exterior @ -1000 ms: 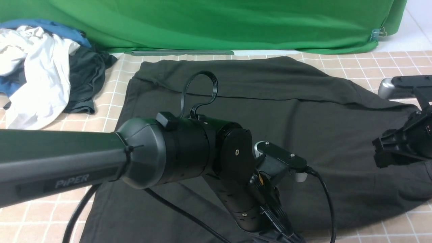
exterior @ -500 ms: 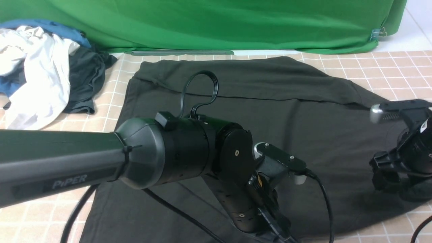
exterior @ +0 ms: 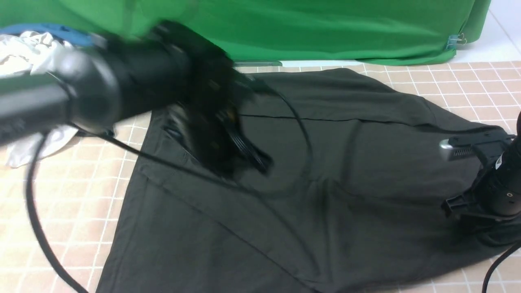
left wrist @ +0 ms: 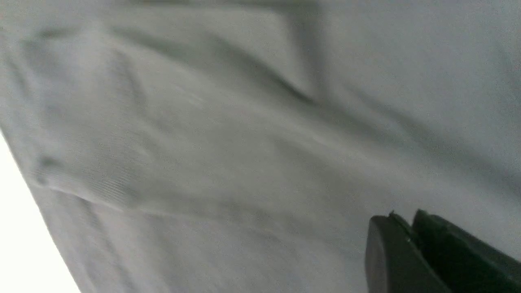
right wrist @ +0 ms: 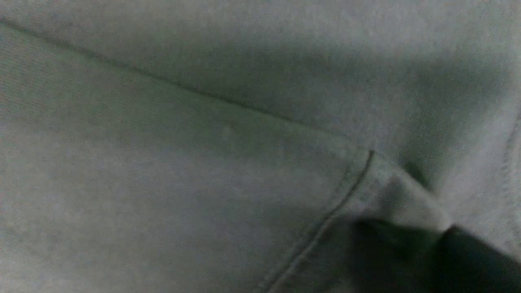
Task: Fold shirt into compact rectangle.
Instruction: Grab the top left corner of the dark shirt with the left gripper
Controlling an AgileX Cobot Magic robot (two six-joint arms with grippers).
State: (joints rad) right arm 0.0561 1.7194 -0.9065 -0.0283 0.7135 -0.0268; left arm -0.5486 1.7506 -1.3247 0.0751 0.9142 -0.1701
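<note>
Now the left gripper point(left wrist: 401, 228), fingers together and empty, has swung off toward the far left of the shirt point(exterior: 325, 171) spread on the tiled table point(exterior: 61, 203), while the right gripper point(right wrist: 411, 234) has dropped and is closing on its right edge, so a fold looks ready.

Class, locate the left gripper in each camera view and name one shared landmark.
Front view: left gripper, blurred, left of centre, over the shirt.
Left wrist view: lower right corner, shut.
Right wrist view: not in it.
Shared landmark: the shirt.
</note>
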